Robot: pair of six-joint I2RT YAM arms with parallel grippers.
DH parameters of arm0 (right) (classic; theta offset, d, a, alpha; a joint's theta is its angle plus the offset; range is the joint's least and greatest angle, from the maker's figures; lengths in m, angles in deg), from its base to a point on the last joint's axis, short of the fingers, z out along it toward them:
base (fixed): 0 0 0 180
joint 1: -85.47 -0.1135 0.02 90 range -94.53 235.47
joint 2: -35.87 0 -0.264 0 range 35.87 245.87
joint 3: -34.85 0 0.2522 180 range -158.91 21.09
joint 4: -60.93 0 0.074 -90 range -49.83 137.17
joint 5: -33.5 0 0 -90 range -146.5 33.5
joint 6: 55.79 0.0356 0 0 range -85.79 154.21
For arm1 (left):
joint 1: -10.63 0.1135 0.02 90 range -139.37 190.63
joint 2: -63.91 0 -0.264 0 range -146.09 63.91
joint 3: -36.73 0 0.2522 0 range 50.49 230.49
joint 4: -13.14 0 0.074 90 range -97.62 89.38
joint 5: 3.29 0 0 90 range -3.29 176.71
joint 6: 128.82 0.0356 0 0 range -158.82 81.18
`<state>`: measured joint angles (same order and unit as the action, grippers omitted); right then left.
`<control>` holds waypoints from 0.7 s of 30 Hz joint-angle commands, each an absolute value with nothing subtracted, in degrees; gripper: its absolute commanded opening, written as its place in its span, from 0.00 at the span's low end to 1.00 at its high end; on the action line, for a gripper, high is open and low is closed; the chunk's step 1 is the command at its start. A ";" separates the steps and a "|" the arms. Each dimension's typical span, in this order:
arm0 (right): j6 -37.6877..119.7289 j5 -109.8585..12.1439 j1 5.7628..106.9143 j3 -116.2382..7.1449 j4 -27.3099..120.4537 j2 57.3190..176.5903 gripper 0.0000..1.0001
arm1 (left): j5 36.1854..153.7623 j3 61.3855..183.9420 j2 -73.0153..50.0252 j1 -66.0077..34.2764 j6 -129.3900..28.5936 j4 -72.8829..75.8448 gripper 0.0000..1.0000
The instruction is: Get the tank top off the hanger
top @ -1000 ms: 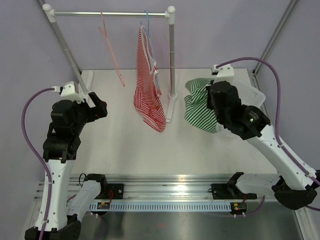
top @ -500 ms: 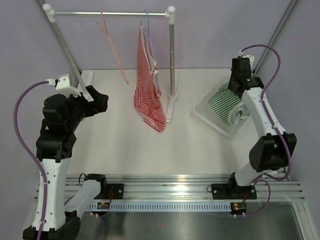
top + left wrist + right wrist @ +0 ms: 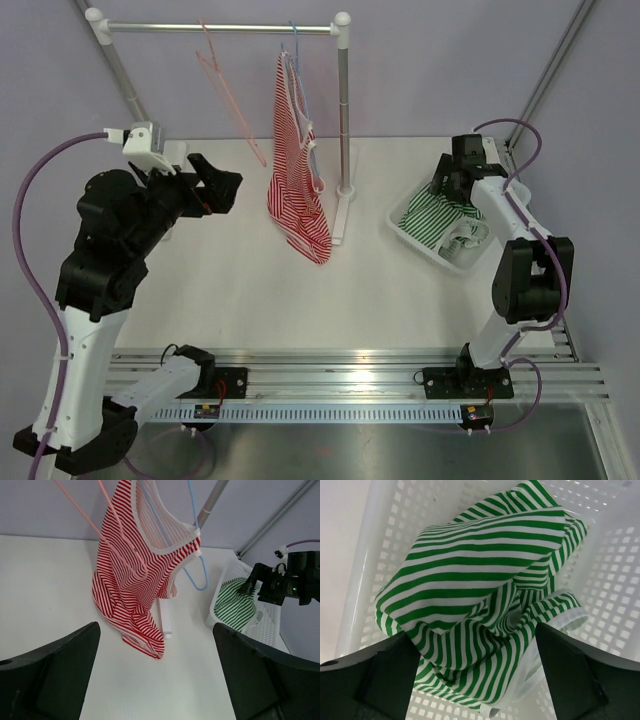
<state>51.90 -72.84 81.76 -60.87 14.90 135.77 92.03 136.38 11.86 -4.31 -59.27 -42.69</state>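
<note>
Red-striped tank top (image 3: 297,190) draped on thin blue hanger (image 3: 198,588) (pink hanger (image 3: 239,120) alongside). Left gripper (image 3: 155,672) spread, empty; right gripper (image 3: 475,680) parted over crumpled green-striped garment (image 3: 480,580) in perforated basket (image 3: 620,605)

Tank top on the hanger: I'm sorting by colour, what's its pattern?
The tank top has red-and-white stripes, clearest in the left wrist view.

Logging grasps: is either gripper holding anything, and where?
Nothing held. Left gripper open, apart from the red striped tank top; right gripper open above the green striped garment in the white plastic basket.
</note>
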 commanded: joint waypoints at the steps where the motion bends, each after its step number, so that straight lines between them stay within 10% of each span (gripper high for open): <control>1: 54.78 -78.73 82.13 -61.79 13.17 127.91 1.00 | 80.42 141.54 7.41 -12.20 -58.77 -43.68 0.99; 21: 62.42 -26.27 82.13 -43.34 17.13 87.40 0.99 | 67.21 171.25 -23.88 -25.67 -52.80 -43.95 0.99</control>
